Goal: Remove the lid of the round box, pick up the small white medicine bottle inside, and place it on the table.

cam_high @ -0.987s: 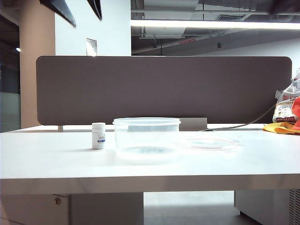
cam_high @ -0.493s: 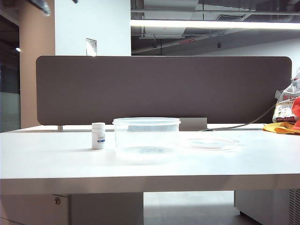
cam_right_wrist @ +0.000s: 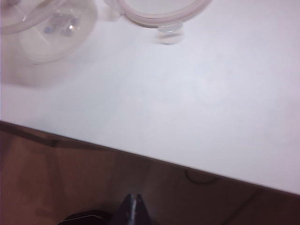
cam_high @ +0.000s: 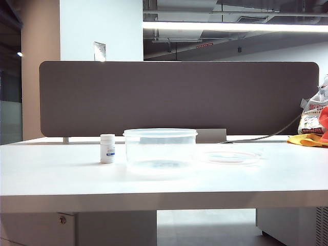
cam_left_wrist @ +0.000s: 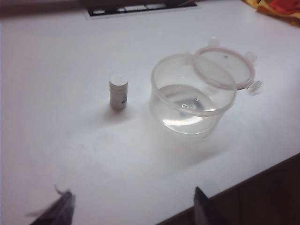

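Table: large white flat top with a thick front edge, backed by a dark grey divider panel; all listed items are carried on it. A crumpled bag and a yellow cloth are seen at the far right end in the exterior view.

Round box: clear straight-walled tub, upright, uncovered, placed near the middle of the table. It is seen empty in the left wrist view.

Lid: thin clear disc with a pinkish rim and small latch tabs, laid flat on the table just to the right of the round box in the exterior view. In the left wrist view its edge is overlapped by the tub's rim; whether the two touch cannot be told. Part of the rim and one tab are caught in the right wrist view.

Small white medicine bottle: upright on the table, just left of the round box, apart from it, cap on, blue label faced forward. Also recorded in the left wrist view.

Left gripper: held above the near table edge, fingers spread wide, nothing between them.

Right gripper: positioned off the table's front edge, fingers pressed together, nothing held.
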Tool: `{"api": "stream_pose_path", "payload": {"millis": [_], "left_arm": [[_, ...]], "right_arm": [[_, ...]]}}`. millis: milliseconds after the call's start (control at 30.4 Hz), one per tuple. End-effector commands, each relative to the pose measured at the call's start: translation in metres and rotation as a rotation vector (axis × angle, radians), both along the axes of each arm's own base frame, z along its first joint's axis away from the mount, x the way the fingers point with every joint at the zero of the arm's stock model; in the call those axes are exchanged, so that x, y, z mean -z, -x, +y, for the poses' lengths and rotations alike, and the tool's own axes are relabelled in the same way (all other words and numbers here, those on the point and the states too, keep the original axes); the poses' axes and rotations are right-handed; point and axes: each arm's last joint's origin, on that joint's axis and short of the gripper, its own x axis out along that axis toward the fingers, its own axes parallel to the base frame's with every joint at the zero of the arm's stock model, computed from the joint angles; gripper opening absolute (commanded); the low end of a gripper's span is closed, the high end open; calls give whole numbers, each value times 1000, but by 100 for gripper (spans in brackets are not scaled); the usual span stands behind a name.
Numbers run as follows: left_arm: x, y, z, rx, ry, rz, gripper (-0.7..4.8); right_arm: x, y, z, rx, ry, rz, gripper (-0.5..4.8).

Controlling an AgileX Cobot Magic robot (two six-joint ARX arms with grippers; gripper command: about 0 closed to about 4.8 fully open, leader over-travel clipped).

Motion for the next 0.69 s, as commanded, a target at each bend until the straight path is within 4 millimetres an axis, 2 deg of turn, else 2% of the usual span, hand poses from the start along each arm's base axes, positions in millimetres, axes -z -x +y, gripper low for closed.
{"api": "stream_pose_path", "payload": {"millis": [33,197,559,691], "left_arm": [[0,8,2,2,16,-36,331],[-2,14,4,1,19,-51,332],[-2,15,5,-5,8,-55,332],[-1,22,12,-69,-119,-160,332]], "right_arm": [[-2,0,0,-7,-6,-13,0],[-2,0,0,-1,0,-13,0],[-2,0,0,0,2,-13,0],[-2,0,0,0,1,-14,0]]}}
